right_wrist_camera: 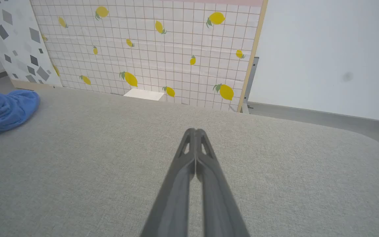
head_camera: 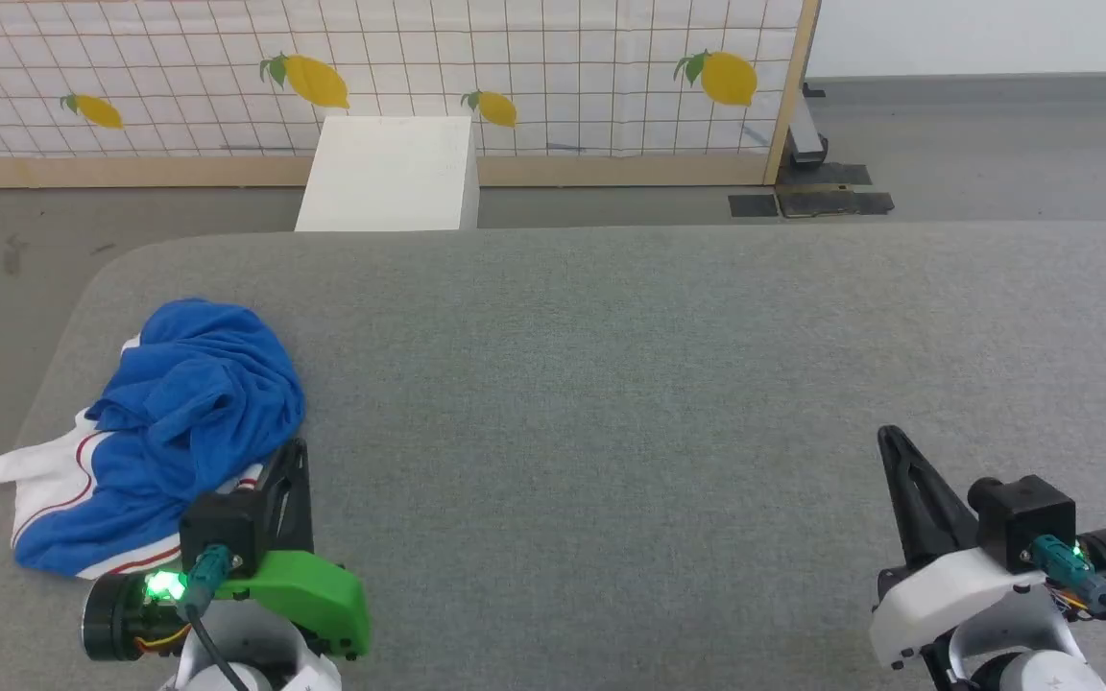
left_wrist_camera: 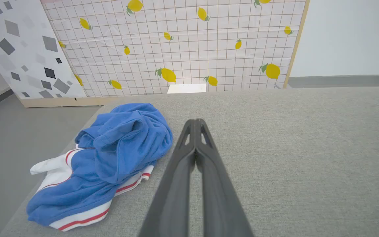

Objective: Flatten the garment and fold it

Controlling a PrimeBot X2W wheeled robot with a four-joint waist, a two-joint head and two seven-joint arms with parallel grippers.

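Grey woven fabric is covering the broad padded surface (head_camera: 668, 365) that is taking up most of the head view. Its wide bare stretch is, I judge, giving the room needed to spread clothing out flat. Behind it a lemon-printed screen (head_camera: 553, 67) is closing off the back, and a white box (head_camera: 390, 173) is standing at its foot. Neither is playing any part in the work.

The garment (head_camera: 179, 413) is lying in a crumpled heap near the left edge of the surface, toward the near corner. Blue cloth is bunching up on top, white panels with thin red piping are poking out underneath, and one white piece is trailing toward the left edge. No lettering is showing, so the printed face is probably turned inward. Nothing is flattened yet, which puts the task at its very start.

The left gripper (left_wrist_camera: 195, 121) is hovering just beside the right side of the heap, with its two dark fingers pressing tip to tip and gripping nothing. As the nearer arm, it is likely poised there to open and take a hem or shoulder. The right gripper (right_wrist_camera: 195, 130) is likewise pressing its fingers together on nothing. It is hanging over bare fabric well apart from the garment, probably parked clear until a second corner needs pulling out.
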